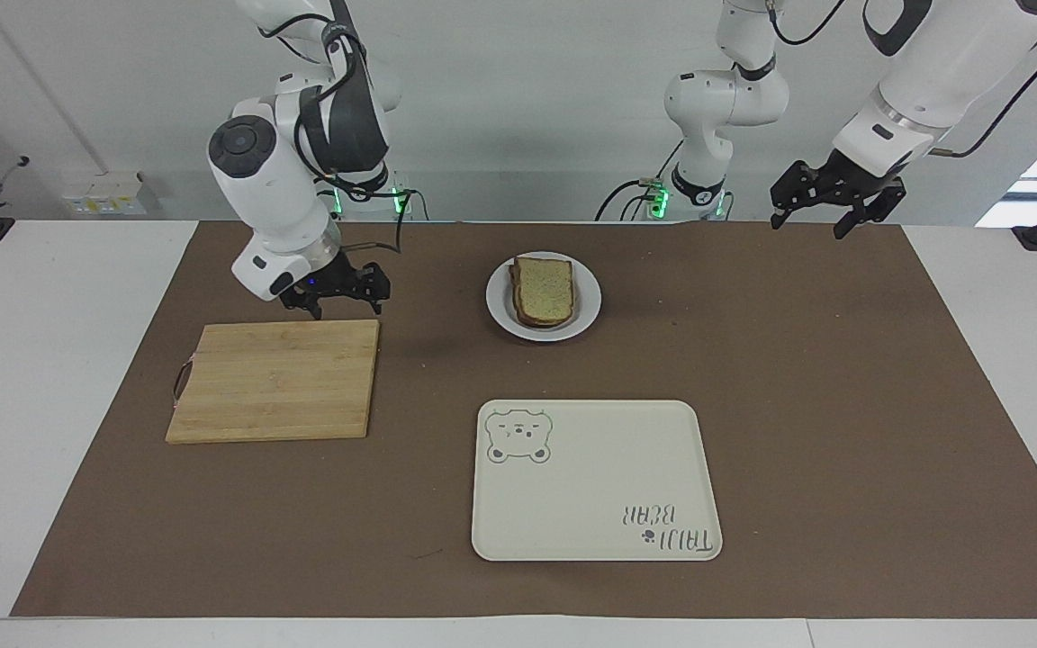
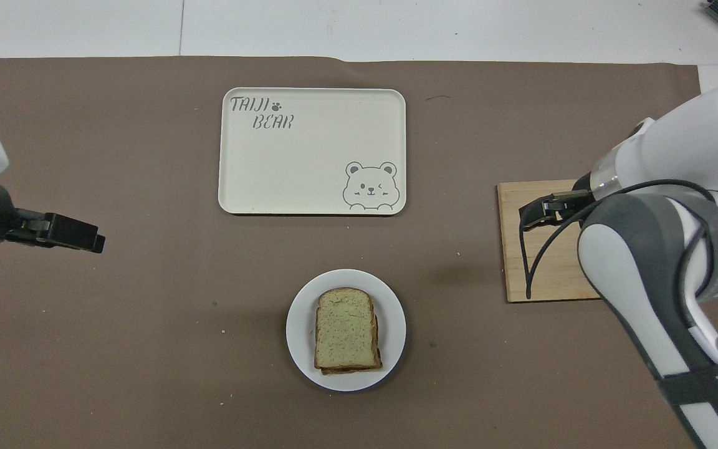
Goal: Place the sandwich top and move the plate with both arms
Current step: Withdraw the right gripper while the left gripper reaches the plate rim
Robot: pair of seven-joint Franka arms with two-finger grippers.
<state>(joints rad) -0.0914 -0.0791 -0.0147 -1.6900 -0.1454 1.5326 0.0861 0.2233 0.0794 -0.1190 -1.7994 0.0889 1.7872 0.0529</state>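
From the high camera facing the robots, the cutting board (image 1: 275,381) lies at about nine o'clock on the brown mat (image 1: 843,405). The right gripper (image 1: 347,292) hangs over the board's edge nearest the plate, fingers spread, holding nothing. At the mat's centre, toward twelve, the plate (image 1: 499,310) carries the bread slice (image 1: 545,288) stacked on another slice. The tray (image 1: 595,481) sits at six o'clock. At two o'clock the left gripper (image 1: 829,202) hovers over the mat, fingers apart, empty.

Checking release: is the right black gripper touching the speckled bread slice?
Apart. The facing view shows brown mat between the right gripper and the sandwich top.
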